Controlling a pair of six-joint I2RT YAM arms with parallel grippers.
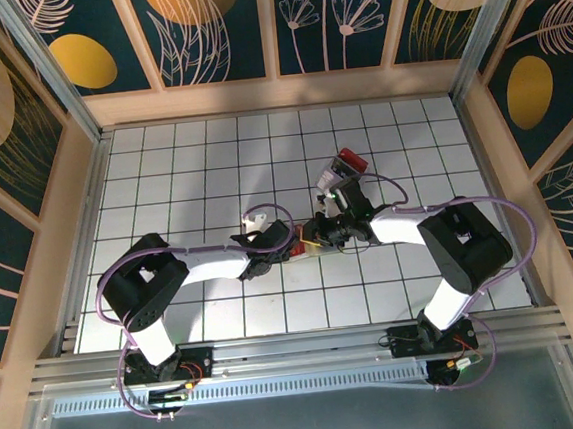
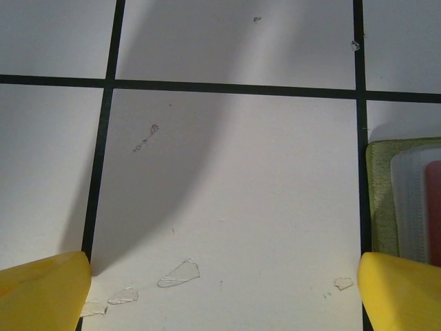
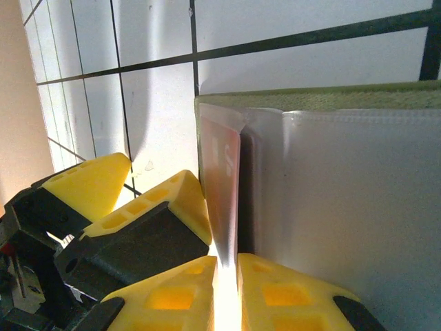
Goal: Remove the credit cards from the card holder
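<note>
From above, both arms reach to the middle of the white gridded table. There the left gripper and the right gripper meet over the card holder. It lies just below the centre of the frame, mostly covered by them, so its pose is hard to read here.

The left wrist view looks straight down at the table. The left gripper's yellow fingertips sit in the two lower corners, spread wide with nothing between them. The card holder's green edge comes in at the right of the frame, just above the right-hand fingertip. It carries a clear sleeve with a strip of red card inside. This arm looks placed to brace the holder while the other works.

In the right wrist view the card holder takes the right half, with its green rim across the top and the cloudy sleeve below. The red card runs down along the sleeve's left edge into the slim gap of the right gripper at bottom centre. That gripper is nearly closed and appears to pinch the card, probably to draw it out. The left gripper's fingers show at lower left, just beside the holder.
</note>
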